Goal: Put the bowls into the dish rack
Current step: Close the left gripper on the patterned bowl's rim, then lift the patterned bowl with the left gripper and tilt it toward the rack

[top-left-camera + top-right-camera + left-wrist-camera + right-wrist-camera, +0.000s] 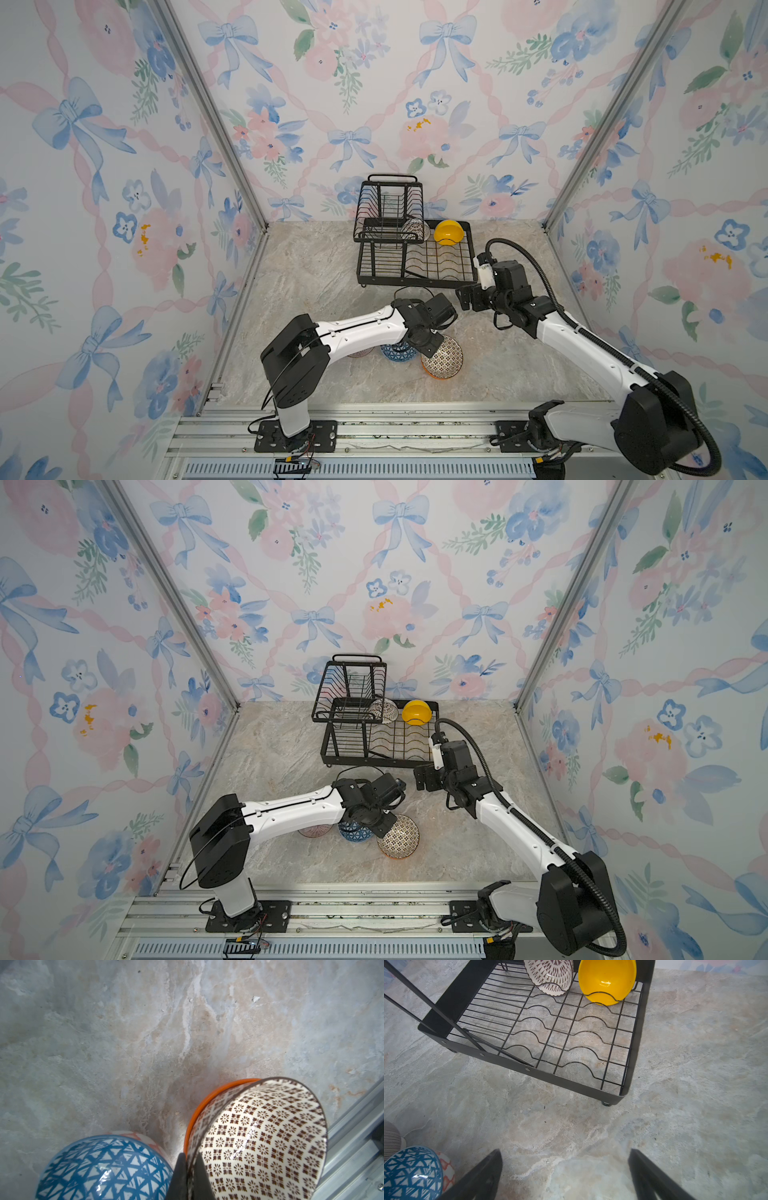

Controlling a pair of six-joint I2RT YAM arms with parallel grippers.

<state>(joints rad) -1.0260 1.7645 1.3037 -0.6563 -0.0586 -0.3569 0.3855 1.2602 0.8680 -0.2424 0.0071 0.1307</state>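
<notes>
Bowl (259,1136), glossy white, brown flower motifs, dark rim

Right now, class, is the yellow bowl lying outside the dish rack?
No, the yellow bowl stands on edge inside the dish rack, beside a white patterned bowl.

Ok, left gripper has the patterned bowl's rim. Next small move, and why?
Probably lift straight up a little: the left gripper is shut on the patterned bowl, which sits nested in the orange bowl, close beside the blue bowl. Clear both before swinging to the dish rack.
</notes>
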